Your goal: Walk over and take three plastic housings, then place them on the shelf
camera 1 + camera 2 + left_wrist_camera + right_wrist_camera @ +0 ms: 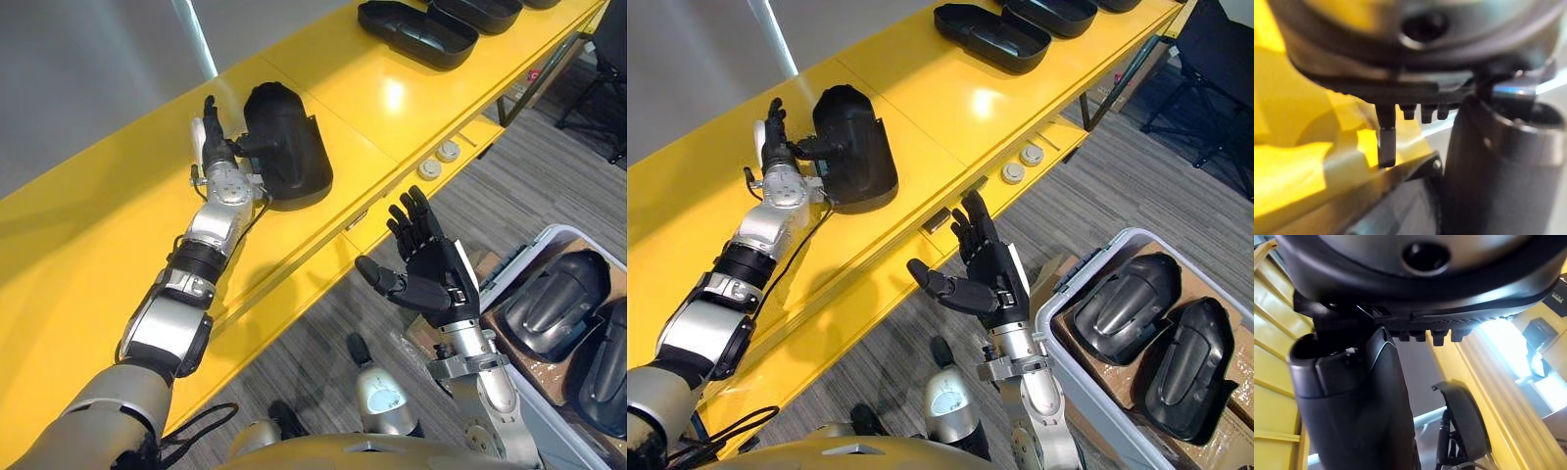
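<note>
one black plastic housing [287, 147] lies on the yellow shelf [392, 98], rounded side up as far as can be told. the left hand [216, 149] moves just beside it, on the side towards the wall. its fingers [209, 110] are straight and point away from the robot, and its thumb reaches sideways to touch the housing's near edge. nothing is gripped. in the left wrist view the same fingers stand out straight over the yellow surface, with the housing's dark rim next to them.

the right hand [436, 274] hangs in the air in front of the shelf's edge, over the grey floor [1136, 166]. its palm is turned left, the fingers spread and the thumb standing well off to the side; it holds nothing. the right wrist view looks past this hand towards the housing on the shelf.

three more housings [416, 31] sit farther along the shelf, well apart from the first, in a row, and they seem to lie hollow side up. two small white round knobs [438, 159] lie on the lower ledge below the shelf top.

a pale bin [1058, 289] stands on the floor at the robot's right, near the right arm, and holds two housings in the bin [1127, 305] side by side on brown card. a dark chair [1215, 49] stands beyond the shelf's far end.
</note>
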### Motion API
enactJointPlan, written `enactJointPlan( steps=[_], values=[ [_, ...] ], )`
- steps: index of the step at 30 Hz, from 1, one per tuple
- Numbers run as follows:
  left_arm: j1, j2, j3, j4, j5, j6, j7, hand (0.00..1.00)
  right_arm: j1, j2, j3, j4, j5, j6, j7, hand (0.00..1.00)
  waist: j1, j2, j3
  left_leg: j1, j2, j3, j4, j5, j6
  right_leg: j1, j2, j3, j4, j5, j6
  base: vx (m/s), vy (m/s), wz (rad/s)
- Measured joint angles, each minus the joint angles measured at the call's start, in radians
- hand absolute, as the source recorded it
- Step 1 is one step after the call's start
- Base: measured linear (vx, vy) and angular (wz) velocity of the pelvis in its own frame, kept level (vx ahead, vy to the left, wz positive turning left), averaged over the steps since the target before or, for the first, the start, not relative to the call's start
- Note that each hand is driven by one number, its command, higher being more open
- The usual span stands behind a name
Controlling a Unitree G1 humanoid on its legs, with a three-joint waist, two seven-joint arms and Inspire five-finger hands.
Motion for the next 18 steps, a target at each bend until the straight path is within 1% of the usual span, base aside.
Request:
enactJointPlan(
  steps=[1,2,4,5,7,8,10,11,13,14,15,16,18],
  values=[
    [0.003,-0.005,0.013,-0.021,-0.044,-0.055,0.007,1.00,0.000,0.000,0.001,-0.003,-0.020,-0.008,-0.006,1.00,0.003,0.002,-0.001,0.003,-0.004,-0.007,-0.006,0.007,0.000,0.004,0.000,-0.008,0.000,0.000,0.000,-0.05,-0.035,0.14],
    [0.007,-0.007,0.019,-0.050,-0.066,-0.078,0.009,1.00,-0.001,0.000,0.002,-0.005,-0.033,-0.011,-0.009,1.00,0.005,0.003,-0.001,0.003,-0.004,-0.010,-0.009,0.009,0.000,0.006,0.000,-0.012,0.000,0.000,0.000,-0.05,-0.035,0.17],
    [0.051,-0.015,0.020,-0.231,-0.106,-0.161,0.016,1.00,-0.008,-0.001,0.011,-0.022,-0.047,-0.026,-0.023,1.00,0.021,0.010,-0.005,0.010,-0.008,-0.021,-0.025,0.021,-0.001,0.016,0.000,-0.031,0.000,0.000,0.000,-0.05,-0.030,0.17],
    [0.055,-0.022,0.018,-0.268,-0.108,-0.178,0.016,1.00,-0.009,-0.002,0.011,-0.032,-0.060,-0.027,-0.032,1.00,0.028,0.014,-0.008,0.010,-0.008,-0.024,-0.030,0.023,0.000,0.017,-0.001,-0.035,0.000,0.000,0.000,-0.06,-0.033,0.18],
    [0.076,-0.044,0.016,-0.387,-0.133,-0.232,0.007,1.00,-0.051,-0.013,0.016,-0.053,-0.079,-0.027,-0.057,1.00,0.047,0.028,-0.017,0.027,-0.018,-0.035,-0.057,0.038,0.000,0.031,-0.005,-0.051,0.000,0.000,0.000,-0.06,-0.023,0.14],
    [0.081,-0.052,0.014,-0.405,-0.142,-0.240,0.003,1.00,-0.065,-0.013,0.016,-0.053,-0.078,-0.027,-0.067,1.00,0.052,0.033,-0.023,0.029,-0.018,-0.038,-0.059,0.039,0.000,0.035,-0.006,-0.058,0.000,-0.001,0.000,-0.06,-0.019,0.18],
    [0.111,-0.079,0.006,-0.479,-0.147,-0.256,-0.020,1.00,-0.126,-0.012,0.016,-0.053,-0.075,-0.027,-0.100,1.00,0.067,0.048,-0.057,0.030,-0.031,-0.058,-0.087,0.055,0.001,0.040,-0.015,-0.086,-0.004,-0.002,-0.001,-0.07,-0.025,0.28],
    [0.119,-0.085,0.005,-0.502,-0.148,-0.260,-0.028,1.00,-0.143,-0.011,0.016,-0.054,-0.075,-0.027,-0.103,1.00,0.070,0.051,-0.060,0.032,-0.035,-0.063,-0.095,0.062,0.002,0.044,-0.017,-0.092,-0.006,-0.002,-0.001,-0.06,-0.022,0.22],
    [0.139,-0.091,-0.011,-0.565,-0.152,-0.260,-0.063,1.00,-0.187,-0.010,0.022,-0.053,-0.075,-0.026,-0.113,1.00,0.095,0.050,-0.069,0.045,-0.038,-0.072,-0.112,0.075,0.002,0.055,-0.018,-0.104,-0.008,-0.003,-0.001,-0.08,-0.025,0.14],
    [0.164,-0.091,-0.015,-0.612,-0.167,-0.261,-0.097,1.00,-0.209,-0.011,0.031,-0.053,-0.075,-0.021,-0.111,1.00,0.111,0.048,-0.091,0.047,-0.040,-0.076,-0.127,0.086,-0.001,0.055,-0.018,-0.113,-0.013,-0.003,-0.001,-0.08,-0.032,0.14],
    [0.173,-0.091,-0.015,-0.627,-0.182,-0.260,-0.110,1.00,-0.216,-0.010,0.035,-0.053,-0.074,-0.018,-0.108,1.00,0.114,0.049,-0.099,0.047,-0.040,-0.081,-0.132,0.090,-0.001,0.057,-0.018,-0.118,-0.013,-0.003,-0.001,-0.05,-0.040,0.15],
    [0.189,-0.089,-0.014,-0.652,-0.198,-0.260,-0.130,1.00,-0.228,-0.010,0.038,-0.053,-0.069,-0.010,-0.101,1.00,0.118,0.048,-0.108,0.051,-0.041,-0.087,-0.143,0.098,-0.001,0.060,-0.017,-0.124,-0.013,-0.003,-0.001,-0.03,-0.032,0.14],
    [0.256,-0.084,-0.014,-0.727,-0.218,-0.257,-0.179,1.00,-0.262,-0.011,0.040,-0.052,-0.029,0.040,-0.069,1.00,0.133,0.047,-0.130,0.061,-0.045,-0.095,-0.168,0.113,-0.003,0.067,-0.020,-0.136,-0.015,-0.003,-0.001,-0.04,-0.019,0.13]
  ],
)
